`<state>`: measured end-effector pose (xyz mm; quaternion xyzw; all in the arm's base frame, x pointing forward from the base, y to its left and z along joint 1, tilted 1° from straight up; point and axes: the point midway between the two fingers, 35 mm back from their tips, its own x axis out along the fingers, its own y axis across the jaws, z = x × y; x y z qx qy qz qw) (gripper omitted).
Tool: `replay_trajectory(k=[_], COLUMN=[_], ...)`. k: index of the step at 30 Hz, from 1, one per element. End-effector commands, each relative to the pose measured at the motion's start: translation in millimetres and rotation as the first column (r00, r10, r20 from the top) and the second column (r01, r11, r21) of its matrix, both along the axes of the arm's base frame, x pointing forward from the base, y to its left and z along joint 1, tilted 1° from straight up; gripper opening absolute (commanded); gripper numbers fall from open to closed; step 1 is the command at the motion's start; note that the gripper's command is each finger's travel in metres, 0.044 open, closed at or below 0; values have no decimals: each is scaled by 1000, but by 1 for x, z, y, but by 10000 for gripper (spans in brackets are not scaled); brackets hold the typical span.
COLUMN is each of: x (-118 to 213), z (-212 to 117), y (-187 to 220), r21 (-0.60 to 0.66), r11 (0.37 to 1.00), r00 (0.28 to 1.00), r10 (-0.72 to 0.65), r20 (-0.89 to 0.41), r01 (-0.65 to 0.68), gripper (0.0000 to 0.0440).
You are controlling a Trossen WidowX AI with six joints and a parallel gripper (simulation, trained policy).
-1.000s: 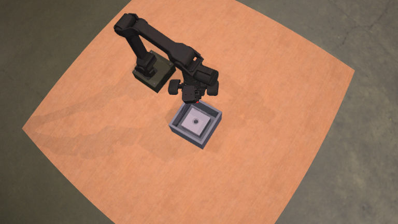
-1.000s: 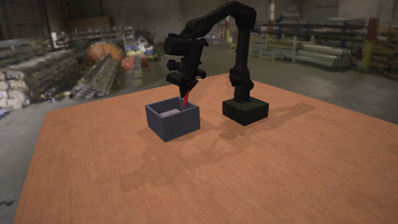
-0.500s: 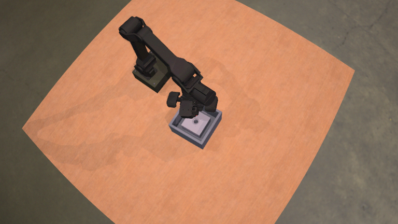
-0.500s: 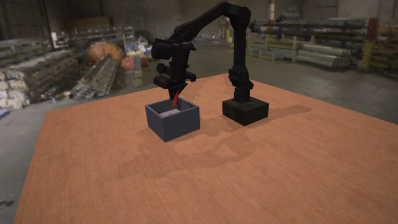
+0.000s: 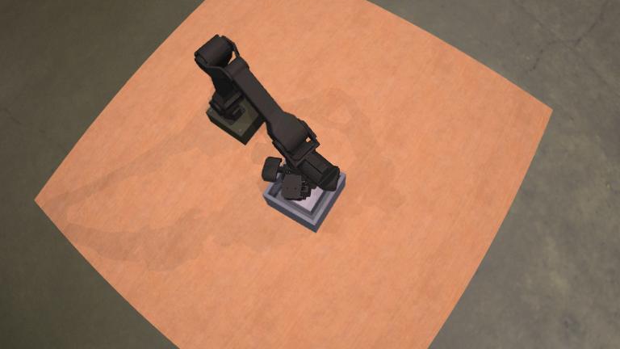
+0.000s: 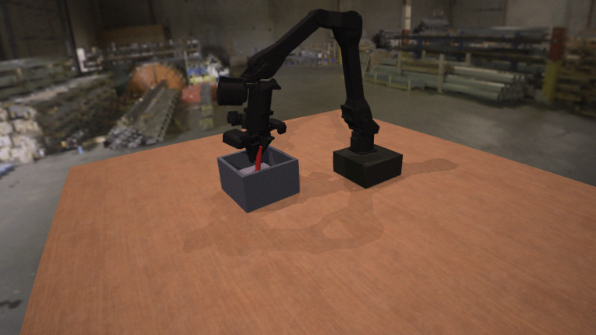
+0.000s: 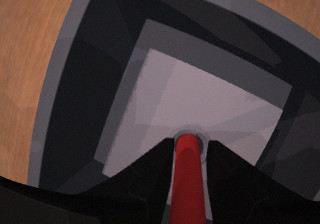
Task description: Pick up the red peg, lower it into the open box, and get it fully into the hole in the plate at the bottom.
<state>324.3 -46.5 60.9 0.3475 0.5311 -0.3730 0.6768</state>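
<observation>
Misalignment is, I judge, the main danger. From left to right in the wrist view, the near-black inside of the open box comes first, standing on the orange surface; then the pale plate, where the red peg reaches down to the ringed hole, its lower end covering much of the opening. The exterior view shows the peg leaning, so it could catch on the rim or wedge part-way if pushed down without being straightened. The end effector has its fingers close together either side of the peg, yet slivers of plate show between (the right one looks wider), and I cannot tell whether they grip it. Should they be loosening, the peg might topple or slide onto the plate; an early release would cause that. How deep the tip sits, if it has entered at all, cannot be told. Further right, the box wall could foul the fingers should the arm drift sideways. No brand, label or writing can be read.
</observation>
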Motion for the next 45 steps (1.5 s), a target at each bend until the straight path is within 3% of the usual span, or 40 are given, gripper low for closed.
replay_trajectory(k=[1,4,9,16,31,45], x=[0,3,19,37,75,75], z=[-11,-15,-13,-7,13,13], y=[-3,-6,-14,-27,-63,-63], r21=[5,3,-4,-23,-94,-94], r11=[1000,1000,999,999,996,996], r00=[999,998,999,999,993,993], r10=[20,29,35,47,20,20], r20=[-32,-51,-33,-13,120,120], r01=[-20,-29,-35,-47,-9,-9], gripper=[147,171,298,440,440,440])
